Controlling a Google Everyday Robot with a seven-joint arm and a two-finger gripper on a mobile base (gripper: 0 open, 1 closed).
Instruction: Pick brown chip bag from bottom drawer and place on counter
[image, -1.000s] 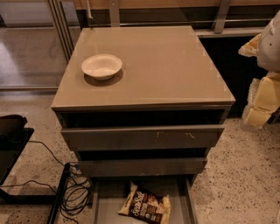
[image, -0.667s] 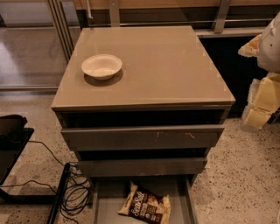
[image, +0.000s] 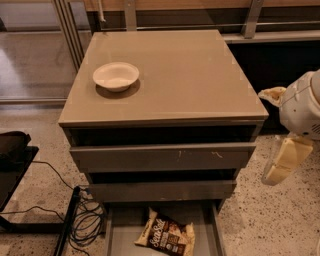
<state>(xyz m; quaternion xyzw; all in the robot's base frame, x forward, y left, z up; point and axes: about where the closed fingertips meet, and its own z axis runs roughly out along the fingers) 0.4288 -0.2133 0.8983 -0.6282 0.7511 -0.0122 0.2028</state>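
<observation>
The brown chip bag (image: 166, 235) lies flat on the floor of the open bottom drawer (image: 122, 235), near the middle, with its white script lettering facing up. The counter (image: 190, 75) is the glossy taupe top of the cabinet above it. My gripper (image: 279, 167) hangs at the right edge of the view, beside the cabinet's right side at about the height of the upper drawer fronts. It is well apart from the bag and holds nothing that shows.
A white bowl (image: 116, 76) sits on the left part of the counter. Two shut taupe drawer fronts (image: 160, 157) overhang the bottom drawer. Black cables (image: 82, 220) and a dark stand (image: 15, 160) lie on the terrazzo floor at the left.
My arm and gripper have dropped lower along the cabinet's right side and come slightly left. The bag, bowl and drawers have not moved.
</observation>
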